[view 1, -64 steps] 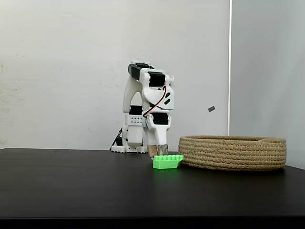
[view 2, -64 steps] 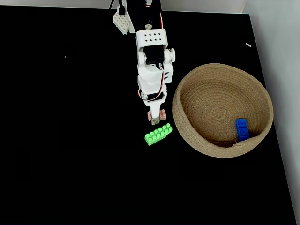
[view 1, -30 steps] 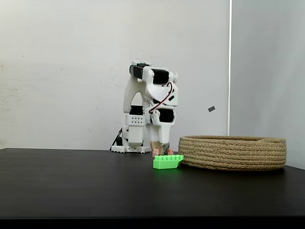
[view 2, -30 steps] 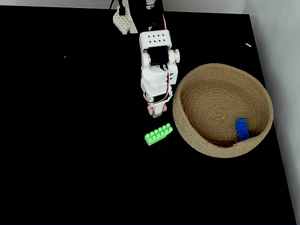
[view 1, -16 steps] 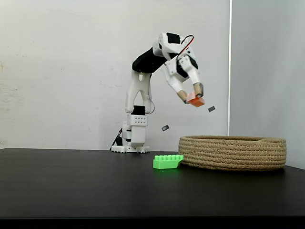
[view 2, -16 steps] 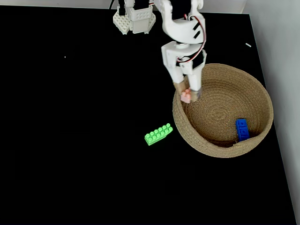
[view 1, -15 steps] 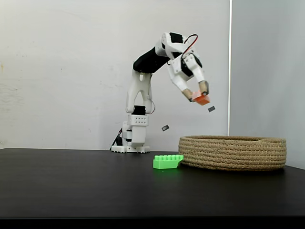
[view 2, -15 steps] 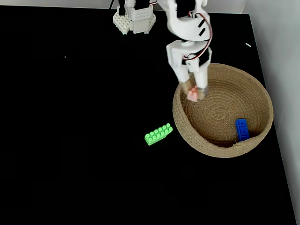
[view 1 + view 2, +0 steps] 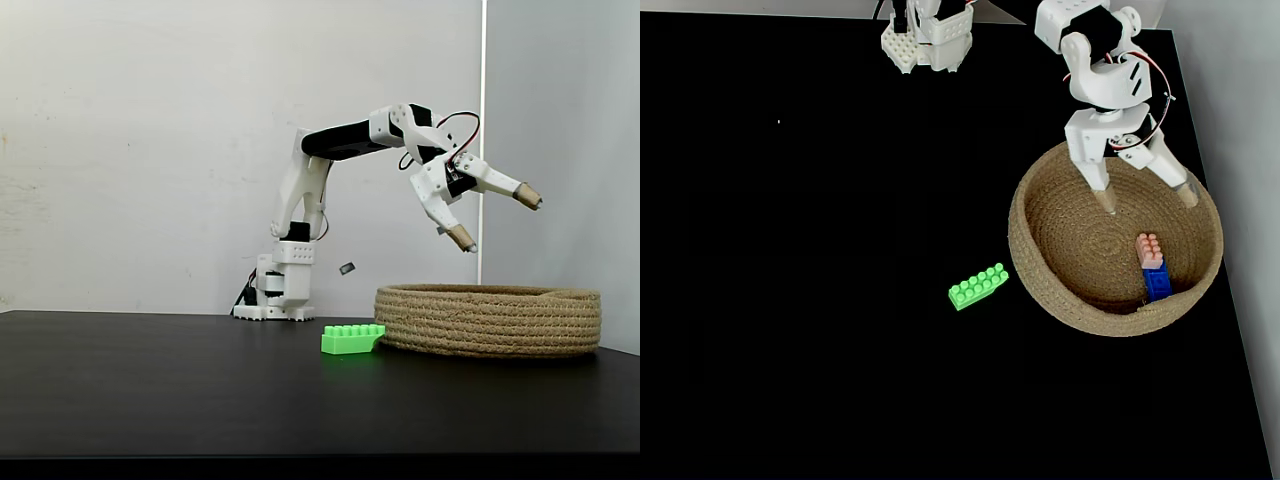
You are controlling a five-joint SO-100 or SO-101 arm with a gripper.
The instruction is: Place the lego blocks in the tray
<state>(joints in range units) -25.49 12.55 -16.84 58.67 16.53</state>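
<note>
Basket [image 9: 1040,285] holds orange brick [image 9: 1149,250] & blue brick [image 9: 1158,284]; gripper [image 9: 1145,198] above, spread wide, empty; green brick [image 9: 978,286] outside.

Lime green lego brick [image 9: 978,286] flat on table, left of spread claw [image 9: 1146,202], blue brick [image 9: 1157,283] and orange brick [image 9: 1149,250] in rope tray [image 9: 1040,280] beneath it

No readable text, labels, brands, numbers or signs anywhere: none on the arm, the bricks, the basket, the table or the wall.
</note>
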